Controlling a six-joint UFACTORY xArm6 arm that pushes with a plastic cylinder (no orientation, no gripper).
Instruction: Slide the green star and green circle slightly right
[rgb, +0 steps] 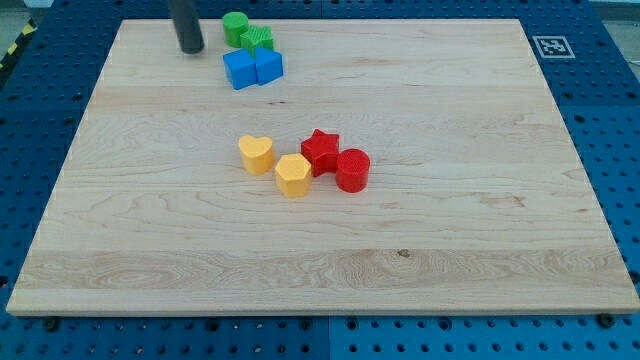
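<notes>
The green circle (235, 25) sits near the top edge of the wooden board (450, 230), left of centre. The green star (257, 39) touches it on its lower right. My tip (190, 48) is the lower end of the dark rod, on the board just left of the green circle, a short gap away and not touching it.
Two blue blocks (241, 70) (268, 66) sit side by side right below the green pair, touching the star. Mid-board lie a yellow heart (257, 154), a yellow hexagon (293, 175), a red star (320, 150) and a red circle (352, 170). A fiducial tag (551, 45) marks the top right corner.
</notes>
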